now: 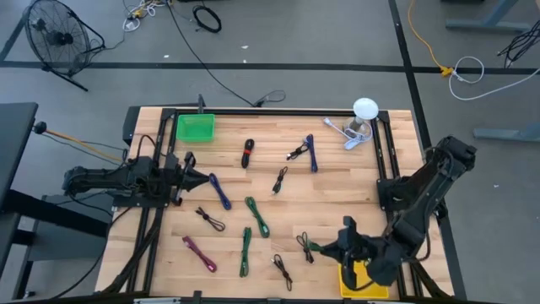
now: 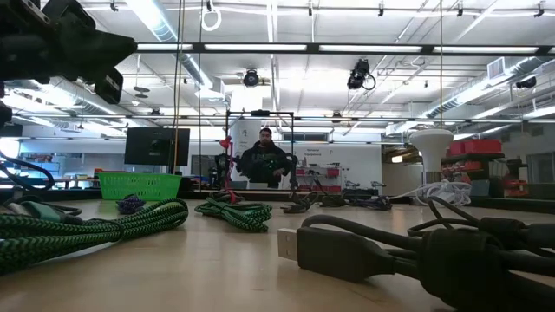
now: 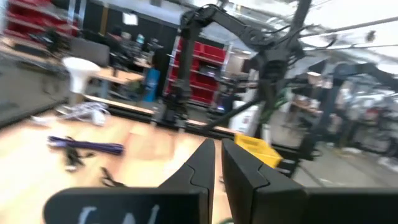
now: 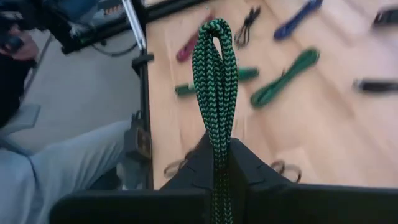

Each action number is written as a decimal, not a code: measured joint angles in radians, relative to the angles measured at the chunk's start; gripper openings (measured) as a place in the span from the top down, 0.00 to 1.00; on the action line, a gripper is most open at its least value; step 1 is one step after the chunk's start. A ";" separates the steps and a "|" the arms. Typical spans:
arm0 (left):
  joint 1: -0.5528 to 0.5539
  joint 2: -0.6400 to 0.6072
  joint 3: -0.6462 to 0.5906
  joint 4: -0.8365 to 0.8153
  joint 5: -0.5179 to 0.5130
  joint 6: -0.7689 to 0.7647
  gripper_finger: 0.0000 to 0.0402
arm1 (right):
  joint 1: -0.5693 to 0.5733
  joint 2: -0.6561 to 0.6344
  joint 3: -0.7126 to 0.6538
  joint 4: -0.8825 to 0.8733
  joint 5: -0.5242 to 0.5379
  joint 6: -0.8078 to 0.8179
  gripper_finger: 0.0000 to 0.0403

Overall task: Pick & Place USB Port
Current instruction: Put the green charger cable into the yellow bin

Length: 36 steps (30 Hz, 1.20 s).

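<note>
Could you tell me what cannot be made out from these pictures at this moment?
- Right gripper: shut on the green braided cable; the cable's connectors are hidden below the fingers in the right wrist view.
- Yellow bin: largely covered by the right arm in the high view.
- Left gripper: blur leaves it unclear whether it holds anything.
- Green basket: contents too small to tell.

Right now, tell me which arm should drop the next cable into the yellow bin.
Right. The right gripper is shut on a green braided cable and hangs beside the yellow bin at the table's near right corner. The left gripper is shut, holds nothing, and sits across the table.
</note>
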State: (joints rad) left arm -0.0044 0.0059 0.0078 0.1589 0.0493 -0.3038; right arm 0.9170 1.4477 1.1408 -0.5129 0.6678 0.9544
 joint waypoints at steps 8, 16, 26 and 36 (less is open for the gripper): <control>0.000 0.000 0.000 -0.005 0.051 -0.102 0.92 | 0.093 0.068 0.000 -0.032 -0.076 0.235 0.97; -0.027 0.000 0.000 -0.007 0.053 -0.124 0.92 | 0.141 0.084 -0.001 -0.179 -0.193 0.430 0.97; -0.071 0.000 0.000 -0.015 0.045 -0.119 0.92 | 0.187 0.140 0.000 -0.186 -0.263 0.514 0.97; -0.097 0.000 0.000 -0.033 0.018 -0.120 0.92 | 0.204 0.202 -0.001 -0.219 -0.330 0.580 0.97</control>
State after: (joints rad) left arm -0.1011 0.0063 0.0075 0.1262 0.0673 -0.4234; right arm 1.1212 1.6494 1.1397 -0.7322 0.3382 1.5347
